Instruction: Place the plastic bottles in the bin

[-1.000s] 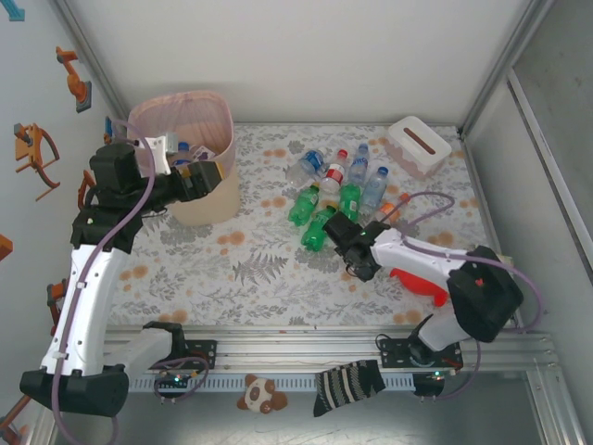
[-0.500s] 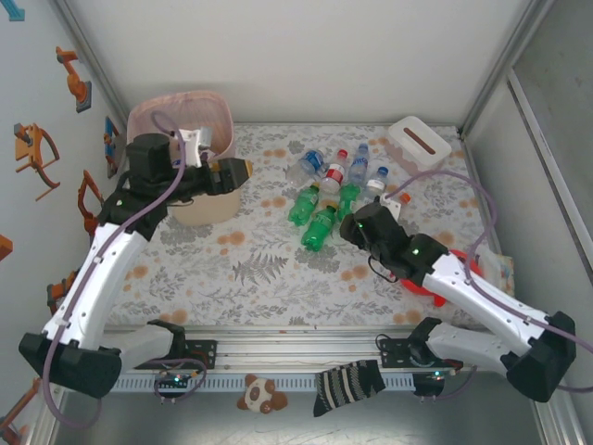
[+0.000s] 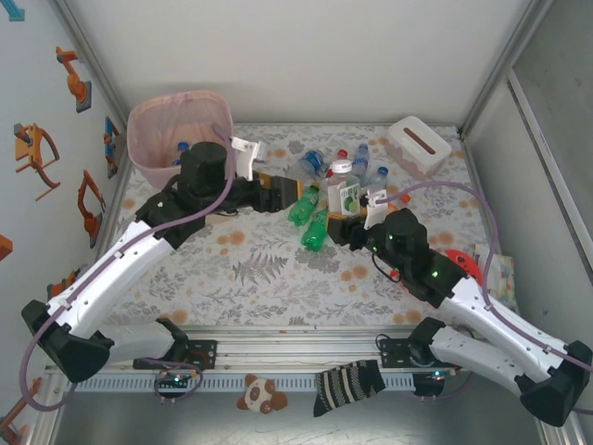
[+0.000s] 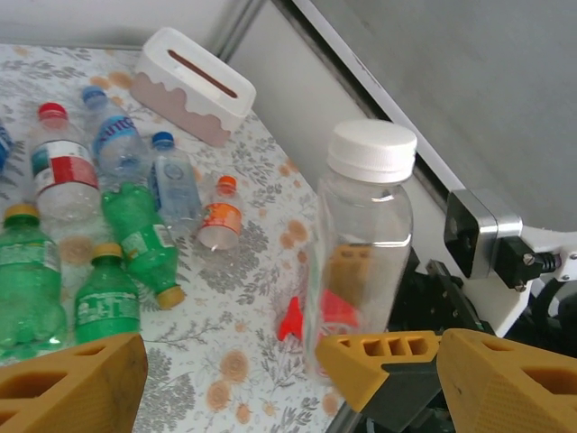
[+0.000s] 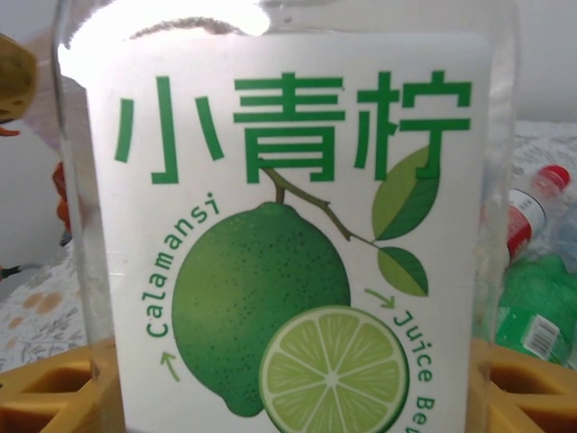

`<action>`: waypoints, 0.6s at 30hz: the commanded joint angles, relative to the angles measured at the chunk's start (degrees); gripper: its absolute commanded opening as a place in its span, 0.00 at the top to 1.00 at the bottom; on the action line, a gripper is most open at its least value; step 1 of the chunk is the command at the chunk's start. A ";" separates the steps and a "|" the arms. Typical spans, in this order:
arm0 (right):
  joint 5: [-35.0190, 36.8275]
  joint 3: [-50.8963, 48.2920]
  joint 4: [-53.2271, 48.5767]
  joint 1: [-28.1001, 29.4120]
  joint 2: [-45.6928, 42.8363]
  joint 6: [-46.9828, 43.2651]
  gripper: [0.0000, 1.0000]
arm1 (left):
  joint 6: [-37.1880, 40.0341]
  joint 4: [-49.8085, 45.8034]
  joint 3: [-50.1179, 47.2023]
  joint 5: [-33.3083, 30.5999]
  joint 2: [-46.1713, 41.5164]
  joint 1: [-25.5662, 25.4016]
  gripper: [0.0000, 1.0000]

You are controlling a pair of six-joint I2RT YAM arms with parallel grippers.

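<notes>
lime bottle gripped on the right, left end effector open

your right end effector (image 3: 349, 221) is clenched on a clear lime juice bottle (image 3: 347, 193) with a white cap. it holds the bottle upright over the desk (image 3: 269, 273), just right of centre in the top view. in the right wrist view its orange fingers (image 5: 45, 397) press either side of the bottle's lower part, and the green lime label (image 5: 288, 234) faces the camera.

your left end effector (image 3: 281, 189) is released, jaws wide with nothing between them. it reaches in from the left to centre frame, near the held bottle but apart from it. in the left wrist view the bottle stands just beyond the orange finger (image 4: 388, 361) at the lower right.

the other bottles (image 3: 315, 199) lie in a loose pile on the desk at upper centre of the top view. there are three green ones, a red-labelled one, some clear ones with blue caps and a small orange-labelled bottle (image 4: 219, 219). the bin (image 3: 148, 120) with its pink liner stands at the upper left, well apart from the held bottle. a white tissue box (image 3: 419, 144) sits at the upper right, and a red toy (image 3: 459, 262) lies beside the right arm.
</notes>
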 commanded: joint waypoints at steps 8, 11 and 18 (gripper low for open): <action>-5.28 1.38 6.89 0.57 -0.63 -3.80 0.58 | -2.49 1.98 6.92 -12.48 6.49 -11.05 0.14; -5.55 1.91 6.89 0.57 -0.47 -3.61 0.58 | -1.79 1.06 8.98 -14.94 9.04 -13.23 0.15; -5.20 2.01 6.80 0.64 -0.99 -3.61 0.58 | -2.79 -0.48 11.66 -18.24 12.86 -15.15 0.22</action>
